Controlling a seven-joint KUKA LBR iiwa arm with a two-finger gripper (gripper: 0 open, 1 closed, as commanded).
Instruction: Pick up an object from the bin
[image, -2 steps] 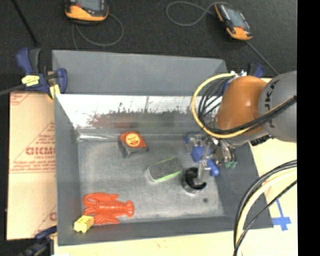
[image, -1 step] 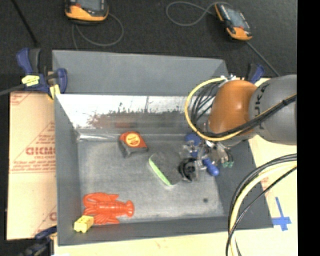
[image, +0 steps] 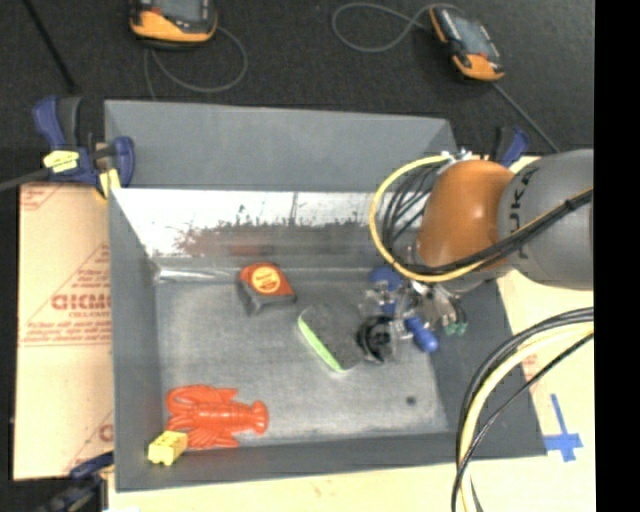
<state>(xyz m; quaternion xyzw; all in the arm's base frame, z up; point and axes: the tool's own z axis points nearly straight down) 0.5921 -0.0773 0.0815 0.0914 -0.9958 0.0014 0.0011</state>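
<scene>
My claw (image: 385, 338) hangs low over the right half of the grey bin (image: 230, 350), just beside the right end of a green-edged grey bar (image: 322, 343) lying aslant mid-floor. I cannot tell whether it is apart or together. An orange tape measure (image: 266, 283) lies by the back wall. A red toy lobster (image: 215, 415) and a small yellow block (image: 167, 449) sit at front left.

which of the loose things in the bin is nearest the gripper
The flat green strip mid-floor, just beside the gripper. The orange tape measure lies farther back; the red lobster and yellow block sit in the near-left corner.
</scene>
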